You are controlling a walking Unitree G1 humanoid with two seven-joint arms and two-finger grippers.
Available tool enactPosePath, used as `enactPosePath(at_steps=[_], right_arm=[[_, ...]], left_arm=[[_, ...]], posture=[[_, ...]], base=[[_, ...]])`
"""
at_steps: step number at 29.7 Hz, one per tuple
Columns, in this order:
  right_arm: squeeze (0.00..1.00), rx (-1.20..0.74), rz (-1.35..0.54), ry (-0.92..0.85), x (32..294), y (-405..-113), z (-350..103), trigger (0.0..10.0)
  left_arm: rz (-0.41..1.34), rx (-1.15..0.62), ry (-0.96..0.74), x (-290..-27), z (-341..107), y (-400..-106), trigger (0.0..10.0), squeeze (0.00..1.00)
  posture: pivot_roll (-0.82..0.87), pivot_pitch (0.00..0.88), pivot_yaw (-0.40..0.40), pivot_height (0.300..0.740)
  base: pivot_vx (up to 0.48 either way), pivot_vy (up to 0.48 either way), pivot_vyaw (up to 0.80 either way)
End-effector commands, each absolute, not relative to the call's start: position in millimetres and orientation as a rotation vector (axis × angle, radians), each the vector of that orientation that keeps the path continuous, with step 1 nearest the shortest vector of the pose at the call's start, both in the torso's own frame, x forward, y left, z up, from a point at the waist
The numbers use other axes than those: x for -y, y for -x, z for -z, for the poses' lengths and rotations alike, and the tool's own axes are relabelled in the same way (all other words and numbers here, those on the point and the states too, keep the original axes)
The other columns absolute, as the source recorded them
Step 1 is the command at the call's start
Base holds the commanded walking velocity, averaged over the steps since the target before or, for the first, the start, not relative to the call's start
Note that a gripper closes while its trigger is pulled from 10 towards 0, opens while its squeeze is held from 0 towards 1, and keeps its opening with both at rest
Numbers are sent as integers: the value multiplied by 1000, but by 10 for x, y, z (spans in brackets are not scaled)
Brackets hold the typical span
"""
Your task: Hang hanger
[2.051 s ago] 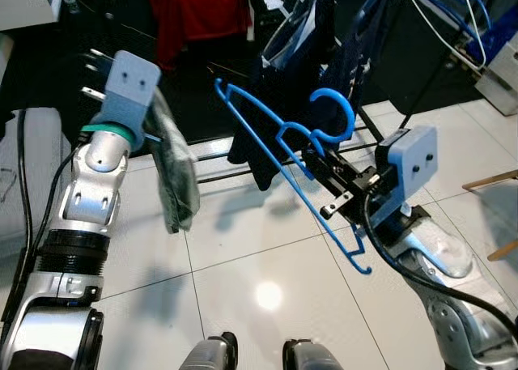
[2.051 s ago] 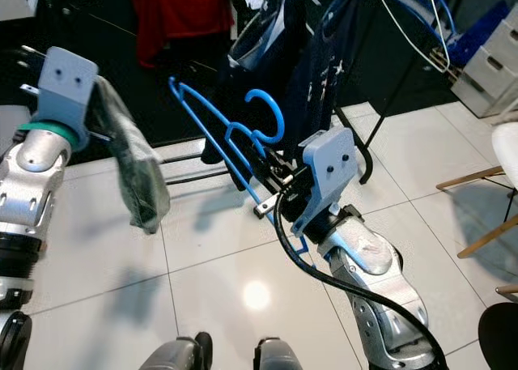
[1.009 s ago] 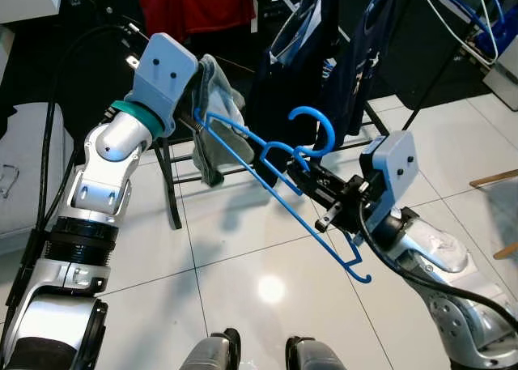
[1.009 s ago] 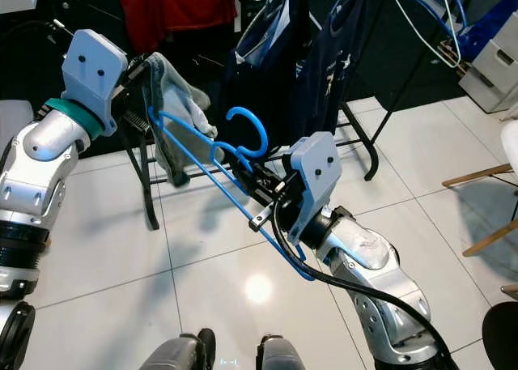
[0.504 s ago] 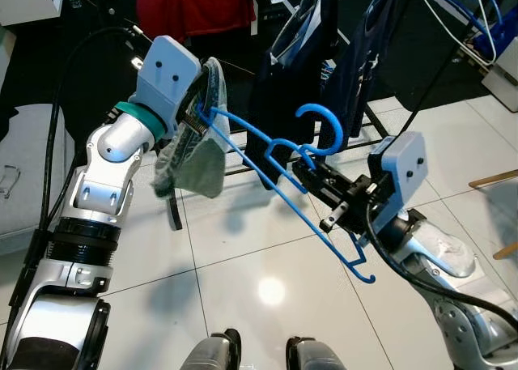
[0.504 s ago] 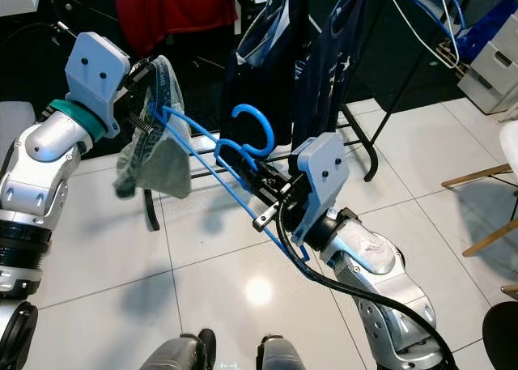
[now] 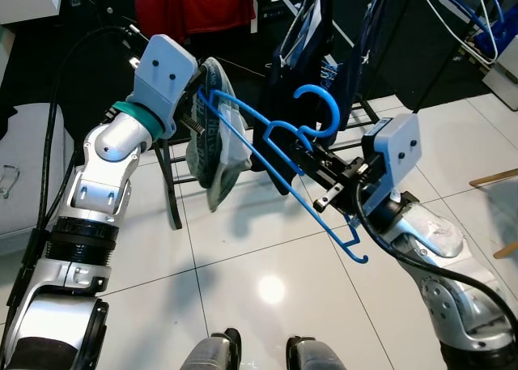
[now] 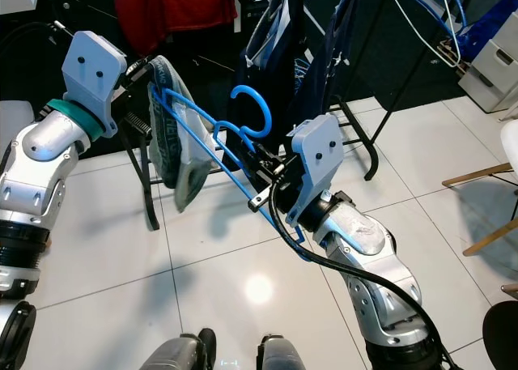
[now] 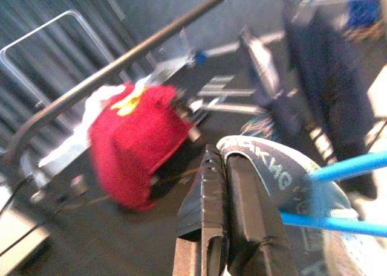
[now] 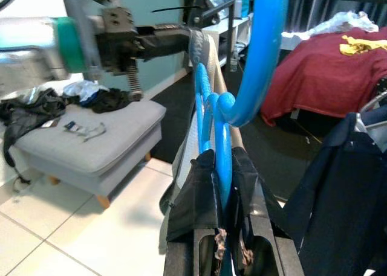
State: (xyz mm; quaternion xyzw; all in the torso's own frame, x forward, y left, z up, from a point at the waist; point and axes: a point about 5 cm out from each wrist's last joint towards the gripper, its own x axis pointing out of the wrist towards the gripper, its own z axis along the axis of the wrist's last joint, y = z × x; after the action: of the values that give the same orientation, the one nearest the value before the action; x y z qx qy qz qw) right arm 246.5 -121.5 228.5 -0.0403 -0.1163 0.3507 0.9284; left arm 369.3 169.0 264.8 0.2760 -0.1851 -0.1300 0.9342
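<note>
A blue plastic hanger (image 7: pixel 275 155) is held slanted in mid-air above the floor. My right gripper (image 7: pixel 303 151) is shut on its neck, just below the hook (image 7: pixel 320 103). In the right wrist view the hanger (image 10: pixel 254 58) rises from between the shut black fingers (image 10: pixel 205 191). A grey-green patterned garment (image 7: pixel 214 155) hangs behind the hanger's far left end. My left gripper (image 7: pixel 198 103) is shut on the garment's top edge there. The left wrist view has the fingers (image 9: pixel 233 215) pinching the cloth (image 9: pixel 284 179) next to the blue bars (image 9: pixel 338 167).
Behind stands a black clothes rack (image 7: pixel 170 184) with dark garments (image 7: pixel 307 38), and a red cloth lies beyond it. More hangers (image 7: pixel 469 14) hang at the top right. Wooden chair legs (image 7: pixel 494 180) stand at the right. A grey ottoman (image 10: pixel 91 137) sits on the white tile floor.
My left gripper swung right with the garment to the hanger's left end. The cloth hangs down behind that end. The right gripper kept its hold.
</note>
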Motion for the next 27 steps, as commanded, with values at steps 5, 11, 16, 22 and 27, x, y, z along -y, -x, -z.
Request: enactPosePath(at_steps=[5,11,16,22,27], right_arm=[[0,219,-719,85,1187,-2326,-2255,10000],[0,228,-713,78,1174,-2371,-2240,10000],[0,240,-731,69,1141,-2415,-2258,10000],[0,244,-827,33,1042,-2382,-2302,10000],[0,245,-868,31,1006,-2356,-2313,10000]], left_arm=[[188,376,-651,-1813,-2673,-3760,10000,0],[172,377,-668,-1921,-2729,-3740,10000,0],[175,392,-667,-1919,-2765,-3711,10000,0],[181,414,-675,-1886,-2778,-3694,10000,0],[186,419,-676,-1866,-2771,-3690,10000,0]], posture=[[-143,124,90,740],[-125,122,90,740],[-115,119,86,740],[-112,117,84,740],[-109,116,83,740]], base=[[0,0,0],[0,0,0],[0,0,0],[0,0,0],[0,0,0]])
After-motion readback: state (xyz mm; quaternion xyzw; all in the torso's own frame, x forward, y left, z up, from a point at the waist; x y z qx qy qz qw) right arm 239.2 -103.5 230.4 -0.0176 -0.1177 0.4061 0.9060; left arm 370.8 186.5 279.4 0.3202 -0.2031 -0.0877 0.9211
